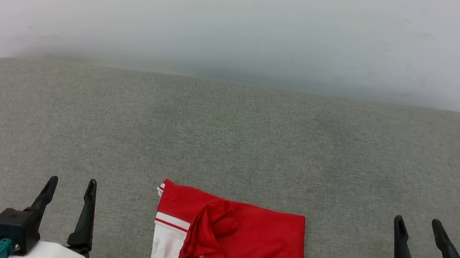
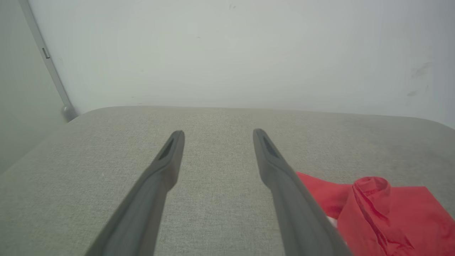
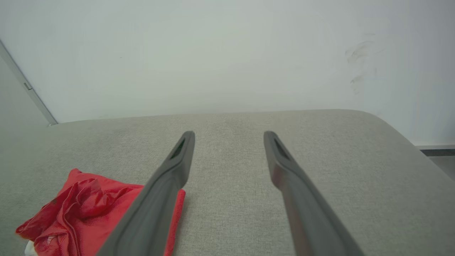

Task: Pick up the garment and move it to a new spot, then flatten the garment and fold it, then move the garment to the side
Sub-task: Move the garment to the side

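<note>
red garment [image 1: 247,245], white sleeve showing: lies in a rough, partly rumpled fold at the near edge of the grey cushion [image 1: 228,138], between the arms. left gripper [image 1: 73,180], right gripper [image 1: 417,220]: fingers spread wide, empty, flanking the cloth and apart from it, likely to keep clear of it.

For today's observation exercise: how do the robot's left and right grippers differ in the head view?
The left gripper sits at the lower left, the right gripper at the lower right and higher up. The left gripper's fingers stand nearly upright; the right gripper's lean left. Both are open, empty and clear of the garment.
</note>
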{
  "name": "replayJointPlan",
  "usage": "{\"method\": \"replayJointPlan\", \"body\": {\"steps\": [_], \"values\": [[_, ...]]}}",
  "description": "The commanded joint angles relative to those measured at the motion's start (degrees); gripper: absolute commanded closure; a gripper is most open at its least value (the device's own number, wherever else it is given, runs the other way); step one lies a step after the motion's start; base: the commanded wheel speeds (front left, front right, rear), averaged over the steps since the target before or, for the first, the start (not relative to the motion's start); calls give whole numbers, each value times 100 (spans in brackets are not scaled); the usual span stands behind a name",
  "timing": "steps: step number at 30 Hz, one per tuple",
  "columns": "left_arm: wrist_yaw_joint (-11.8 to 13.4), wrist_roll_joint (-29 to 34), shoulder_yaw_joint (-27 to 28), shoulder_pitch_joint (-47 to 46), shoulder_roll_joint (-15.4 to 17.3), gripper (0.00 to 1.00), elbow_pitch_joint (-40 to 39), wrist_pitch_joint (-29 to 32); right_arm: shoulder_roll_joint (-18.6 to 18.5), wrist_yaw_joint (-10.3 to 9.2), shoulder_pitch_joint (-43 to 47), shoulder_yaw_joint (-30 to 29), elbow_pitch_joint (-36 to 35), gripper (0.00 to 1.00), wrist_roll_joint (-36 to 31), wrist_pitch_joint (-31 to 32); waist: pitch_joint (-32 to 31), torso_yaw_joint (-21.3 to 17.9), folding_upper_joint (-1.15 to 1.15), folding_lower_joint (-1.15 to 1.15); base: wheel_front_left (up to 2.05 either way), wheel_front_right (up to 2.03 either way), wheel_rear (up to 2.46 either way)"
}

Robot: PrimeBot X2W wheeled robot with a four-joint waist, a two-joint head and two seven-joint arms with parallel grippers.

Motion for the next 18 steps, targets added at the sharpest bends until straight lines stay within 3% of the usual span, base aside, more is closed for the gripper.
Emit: {"method": "replayJointPlan", "body": {"steps": [1, 4, 9, 13, 18], "values": [[-27, 12, 15, -54, -22, 0, -10, -51, 25, -2, 77, -31, -1, 0, 43, 12, 18, 26, 0, 0, 0, 0, 0], [-39, 29, 36, -103, -42, 0, -44, -45, 41, -2, 53, -164, 42, 0, 299, 169, 76, 88, 0, 0, 0, 0, 0], [-77, 75, 141, -218, -103, 0, -131, -67, -118, -1, -174, -616, 301, 0, 1260, 706, 287, 261, 0, 0, 0, 0, 0], [-139, 120, 221, -393, -204, 0, -134, -77, -497, -2, -417, -834, 889, 0, 2223, 1603, 511, 421, 0, 0, 0, 0, 0], [-259, 234, 244, -635, -351, 0, -83, -86, -812, -1, -642, -639, 1697, 0, 3088, 2622, 803, 707, 0, 0, 0, 0, 0]]}}
